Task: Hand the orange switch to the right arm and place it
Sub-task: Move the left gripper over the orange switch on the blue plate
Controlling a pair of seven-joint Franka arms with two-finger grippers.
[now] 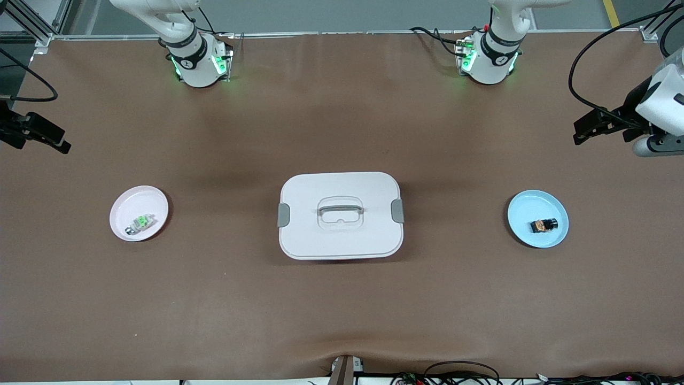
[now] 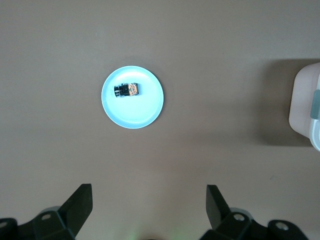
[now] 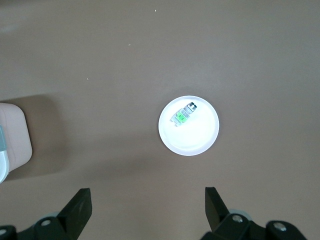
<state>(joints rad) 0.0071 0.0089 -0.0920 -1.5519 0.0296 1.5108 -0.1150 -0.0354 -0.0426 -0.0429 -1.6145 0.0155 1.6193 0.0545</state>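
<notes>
The orange switch [image 1: 544, 225] is a tiny black block with a copper face. It lies on a light blue plate [image 1: 522, 211] toward the left arm's end of the table. In the left wrist view the switch [image 2: 128, 90] shows on the same plate [image 2: 135, 112]. My left gripper [image 1: 582, 131] hangs high in the air near the table's end, off to the side of the blue plate, open and empty [image 2: 148, 189]. My right gripper [image 1: 56, 141] hangs high at the table's opposite end, open and empty [image 3: 147, 191].
A white lidded box [image 1: 320, 240] with grey clips and a handle sits mid-table between the plates. A pale pink plate [image 1: 133, 200] toward the right arm's end holds a silver-grey part with a green face [image 1: 140, 223], also seen in the right wrist view [image 3: 183, 115]. Cables run along the table edges.
</notes>
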